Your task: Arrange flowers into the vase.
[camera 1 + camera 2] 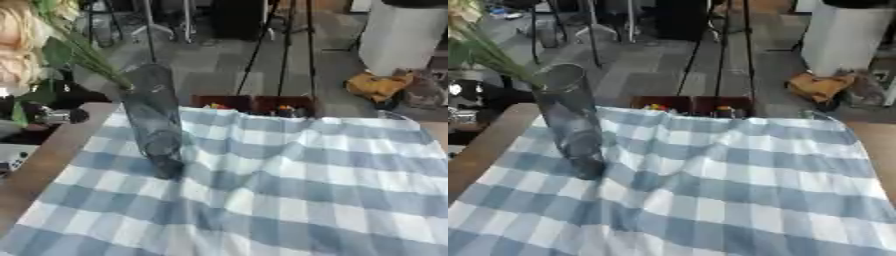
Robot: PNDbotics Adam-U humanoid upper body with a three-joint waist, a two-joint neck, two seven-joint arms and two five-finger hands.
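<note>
Blue-and-white checked cloth [289, 190] fills the near half of both views, rumpled, with a fold ridge running from centre toward the far right edge. Brown table [48, 155] edge shows bare along the left. Tall dark glass vase [153, 117] stands on the cloth at left, looks upright, base on the cloth near its left border. Green stems [87, 55] rise out of the vase mouth up and to the left; pale peach flowers [19, 45] sit at the top left corner, partly cut off. Left robot hand shows at the left edge of both views, but its finger state can't be told; the right hand shows in neither. Behind the table: dark red box [254, 104], orange cloth [376, 85] on the floor, white bin [402, 35]
</note>
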